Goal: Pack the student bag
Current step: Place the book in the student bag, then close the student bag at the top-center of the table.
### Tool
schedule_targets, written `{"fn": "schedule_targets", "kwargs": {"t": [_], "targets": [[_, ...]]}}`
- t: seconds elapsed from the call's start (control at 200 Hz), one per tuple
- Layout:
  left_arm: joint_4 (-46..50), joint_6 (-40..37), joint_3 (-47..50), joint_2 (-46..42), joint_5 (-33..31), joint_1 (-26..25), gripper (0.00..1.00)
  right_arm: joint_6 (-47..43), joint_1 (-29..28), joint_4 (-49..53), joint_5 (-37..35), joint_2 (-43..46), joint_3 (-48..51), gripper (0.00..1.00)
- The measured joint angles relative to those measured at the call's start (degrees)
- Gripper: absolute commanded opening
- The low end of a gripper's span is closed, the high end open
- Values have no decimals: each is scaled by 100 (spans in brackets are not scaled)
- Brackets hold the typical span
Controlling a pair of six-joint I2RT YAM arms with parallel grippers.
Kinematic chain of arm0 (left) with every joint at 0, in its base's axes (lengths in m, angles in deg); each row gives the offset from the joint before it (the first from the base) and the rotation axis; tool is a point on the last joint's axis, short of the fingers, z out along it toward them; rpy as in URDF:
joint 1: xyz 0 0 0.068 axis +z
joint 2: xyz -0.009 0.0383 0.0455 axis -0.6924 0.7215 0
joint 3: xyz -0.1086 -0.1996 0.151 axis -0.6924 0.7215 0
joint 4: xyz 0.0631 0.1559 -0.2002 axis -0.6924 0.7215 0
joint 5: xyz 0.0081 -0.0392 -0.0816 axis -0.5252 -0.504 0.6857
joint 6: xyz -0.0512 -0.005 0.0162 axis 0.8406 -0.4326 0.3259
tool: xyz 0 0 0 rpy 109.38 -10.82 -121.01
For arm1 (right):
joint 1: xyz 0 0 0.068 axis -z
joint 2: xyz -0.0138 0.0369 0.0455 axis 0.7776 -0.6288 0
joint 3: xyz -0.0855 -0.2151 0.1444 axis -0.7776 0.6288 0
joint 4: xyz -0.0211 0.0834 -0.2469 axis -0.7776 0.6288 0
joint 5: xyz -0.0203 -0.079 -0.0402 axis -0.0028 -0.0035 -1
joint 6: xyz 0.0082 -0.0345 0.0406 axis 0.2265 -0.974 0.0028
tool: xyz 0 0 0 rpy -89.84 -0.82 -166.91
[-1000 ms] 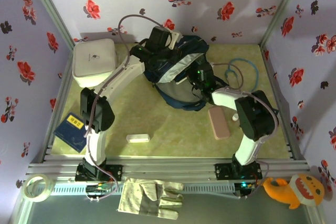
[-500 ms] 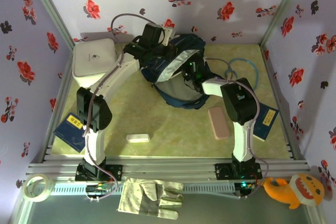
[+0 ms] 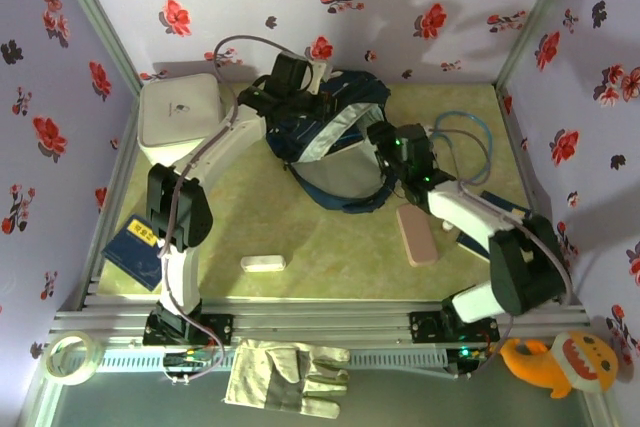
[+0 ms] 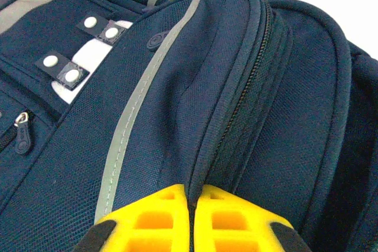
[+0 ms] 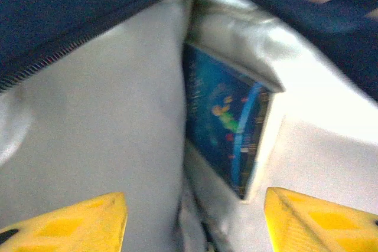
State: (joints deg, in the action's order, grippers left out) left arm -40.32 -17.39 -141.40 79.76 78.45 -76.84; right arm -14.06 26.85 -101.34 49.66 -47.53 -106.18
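Student bag [image 3: 345, 182] lies at far-centre of table [image 3: 300, 237], mouth open twd the right arm, pale lining showing. Left gripper [image 4: 190, 196] is at its top: fingers [image 4: 150, 216] shut tight, pinching a fold of navy fabric beside the zipper. Right gripper [image 5: 195, 216] sits at the mouth, fingers wide apart, nothing btwn them. Blue book [image 5: 227, 125] stands inside against the lining. White box [image 3: 180, 117] just left of bag, pink case [image 3: 415, 234] near its right-front, blue booklet [image 3: 135, 247] well apart, near-left.
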Motion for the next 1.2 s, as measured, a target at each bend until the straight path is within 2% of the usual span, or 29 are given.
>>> {"fn": "schedule_targets", "kwargs": {"t": [0.05,0.12,0.185,0.305,0.41,0.55,0.71,0.82,0.975,1.2], "targets": [[-85,22,186,-48,22,2,10,-136,26,439,-234,317,109,72],[-219,90,501,-170,26,4,36,-341,70,1045,-623,710,142,77],[-334,208,807,-341,20,11,54,-570,96,1449,-966,1014,140,82],[-562,385,1471,-850,-4,92,71,-966,138,2028,-1493,1423,118,88],[-654,516,2107,-1386,-116,214,77,-1263,170,2369,-1744,1491,11,91],[-632,754,3180,-2253,-577,479,83,-1539,181,2614,-1851,1412,-210,94],[-380,1014,4345,-3226,-1370,920,92,-1692,179,2677,-1788,1097,-463,99],[-192,1235,5058,-3810,-1967,1228,99,-1792,136,2710,-1694,785,-706,99],[44,1598,6002,-4463,-2653,1814,100,-1867,33,2730,-1370,291,-1093,98],[304,2179,6990,-5298,-3010,3036,100,-1985,-203,2730,-1062,-127,-1408,99]]}}
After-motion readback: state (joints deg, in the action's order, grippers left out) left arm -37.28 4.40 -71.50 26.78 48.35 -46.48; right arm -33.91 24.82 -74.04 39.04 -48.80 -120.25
